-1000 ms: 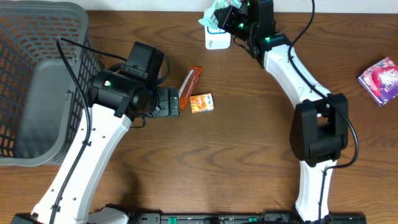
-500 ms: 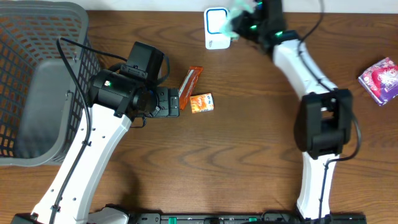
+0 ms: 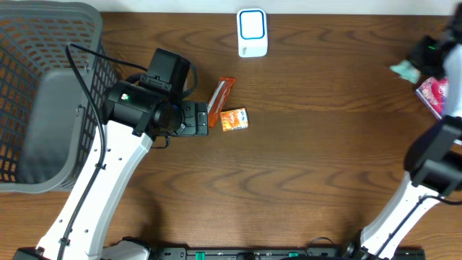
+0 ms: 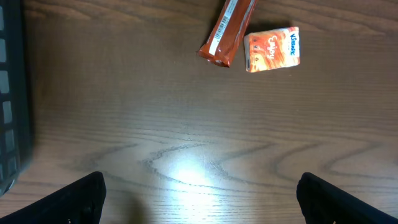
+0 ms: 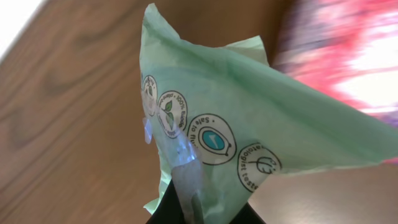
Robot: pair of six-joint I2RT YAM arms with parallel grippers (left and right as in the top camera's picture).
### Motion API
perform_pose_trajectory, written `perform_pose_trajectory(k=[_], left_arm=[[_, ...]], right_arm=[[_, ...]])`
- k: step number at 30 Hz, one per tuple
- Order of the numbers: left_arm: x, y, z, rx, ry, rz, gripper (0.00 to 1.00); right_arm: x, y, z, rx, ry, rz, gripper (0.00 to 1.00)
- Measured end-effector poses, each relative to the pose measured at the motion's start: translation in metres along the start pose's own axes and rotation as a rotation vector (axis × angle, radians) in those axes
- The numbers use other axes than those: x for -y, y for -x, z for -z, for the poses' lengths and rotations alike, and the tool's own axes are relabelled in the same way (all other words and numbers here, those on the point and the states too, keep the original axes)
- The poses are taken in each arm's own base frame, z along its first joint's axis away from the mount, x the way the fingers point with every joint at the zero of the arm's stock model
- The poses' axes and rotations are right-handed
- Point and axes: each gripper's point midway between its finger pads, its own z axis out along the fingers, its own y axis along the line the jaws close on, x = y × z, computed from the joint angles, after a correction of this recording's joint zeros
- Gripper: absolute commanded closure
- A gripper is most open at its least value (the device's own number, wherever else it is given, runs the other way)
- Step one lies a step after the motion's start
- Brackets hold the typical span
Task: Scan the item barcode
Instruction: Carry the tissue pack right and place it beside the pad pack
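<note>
The item is a pale green packet (image 5: 249, 124) with round printed seals, and my right gripper (image 5: 199, 208) is shut on its lower edge. In the overhead view this green packet (image 3: 403, 69) hangs at the far right edge of the table, held by my right gripper (image 3: 417, 61), far from the white scanner (image 3: 252, 32) with its blue window at the back centre. No barcode shows on the packet. My left gripper (image 4: 202, 199) stands open and holds nothing, hovering over bare wood left of centre (image 3: 196, 119).
An orange bar (image 3: 221, 92) and an orange tissue pack (image 3: 234, 119) lie just right of the left gripper. A pink packet (image 3: 439, 94) lies at the right edge under the right arm. A grey mesh basket (image 3: 43, 94) fills the left side.
The right arm has swung from beside the scanner at the back centre to the far right edge, carrying the green packet. The left arm has not moved.
</note>
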Motion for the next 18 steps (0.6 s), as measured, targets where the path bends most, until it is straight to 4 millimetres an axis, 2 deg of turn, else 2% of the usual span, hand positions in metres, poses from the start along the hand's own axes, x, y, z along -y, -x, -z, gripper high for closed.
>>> perform_pose_trajectory(k=[2, 5, 8, 11, 12, 15, 16, 18], left_arm=[[0.0, 0.0, 0.0, 0.0, 0.0, 0.0, 0.02], [0.0, 0.0, 0.0, 0.0, 0.0, 0.0, 0.02], [0.0, 0.0, 0.0, 0.0, 0.0, 0.0, 0.02], [0.0, 0.0, 0.0, 0.0, 0.0, 0.0, 0.02], [0.0, 0.0, 0.0, 0.0, 0.0, 0.0, 0.02], [0.0, 0.0, 0.0, 0.0, 0.0, 0.0, 0.02], [0.0, 0.0, 0.0, 0.0, 0.0, 0.0, 0.02], [0.0, 0.0, 0.0, 0.0, 0.0, 0.0, 0.02]], right_arm=[[0.024, 0.009, 0.0, 0.007, -0.015, -0.026, 0.99], [0.04, 0.012, -0.005, 0.0, 0.008, -0.034, 0.99], [0.038, 0.009, -0.012, -0.005, 0.047, -0.024, 0.98], [0.026, 0.005, -0.019, -0.007, 0.094, -0.003, 0.95], [0.024, 0.006, -0.02, -0.003, 0.1, 0.001, 0.87], [0.016, 0.002, -0.028, 0.005, 0.114, 0.02, 0.36], [0.016, -0.001, -0.031, 0.001, 0.109, 0.021, 0.29], [0.017, -0.009, -0.036, -0.016, 0.094, 0.02, 0.25]])
